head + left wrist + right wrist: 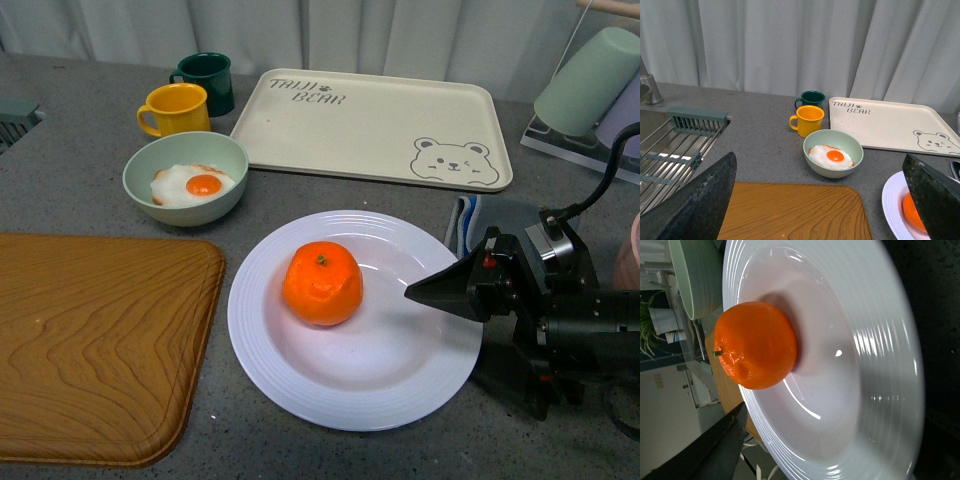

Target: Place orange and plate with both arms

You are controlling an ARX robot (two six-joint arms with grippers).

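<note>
While the orange (322, 284) is sitting in the well of the plate (300, 390) on the counter (80, 130), beside the wooden board (90, 340), the right gripper (440, 290) is reaching over the plate's rim, probably to take hold; its jaws are not gripping yet. The left gripper (819, 165) is hovering, jaws spread wide, holding nothing.

The left gripper (819, 159) hangs raised, its two dark fingers (700, 200) spread wide apart. The right gripper (425, 291) reaches in low from the right, its wrist rolled sideways. Its jaws are not pressed together.
</note>
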